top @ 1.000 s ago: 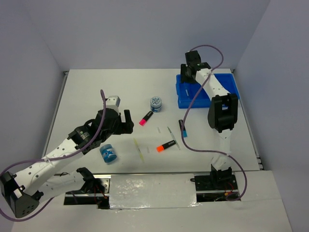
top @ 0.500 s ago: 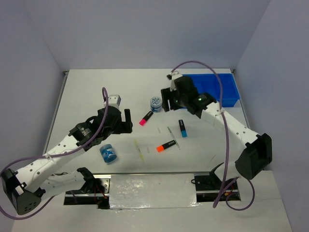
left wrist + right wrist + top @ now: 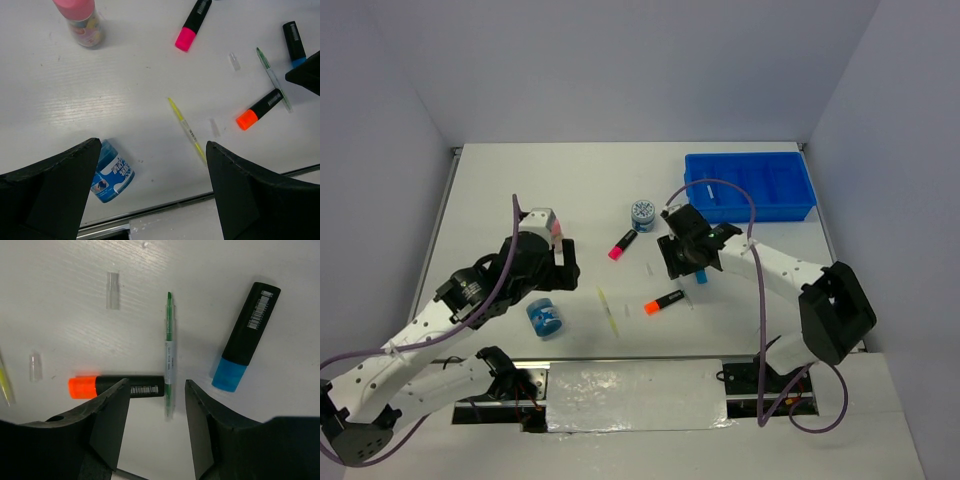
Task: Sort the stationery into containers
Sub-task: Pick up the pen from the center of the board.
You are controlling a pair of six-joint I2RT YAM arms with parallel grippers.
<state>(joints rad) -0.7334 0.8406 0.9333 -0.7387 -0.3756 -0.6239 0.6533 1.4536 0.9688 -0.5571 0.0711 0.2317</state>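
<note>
The right gripper (image 3: 156, 432) hovers empty, its matte black fingers (image 3: 107, 425) parted narrowly over the lower end of a thin, translucent green pen (image 3: 169, 355). An orange-capped marker (image 3: 117, 386) ends just beside the pen, and a chunky blue-capped marker (image 3: 245, 337) lies apart from it. The left gripper (image 3: 150, 200) gapes wide, empty, above a slim yellow pen (image 3: 187, 131) and a toppled round blue jar (image 3: 111, 172). The glossy blue tray (image 3: 750, 215) sits far right, well apart.
</note>
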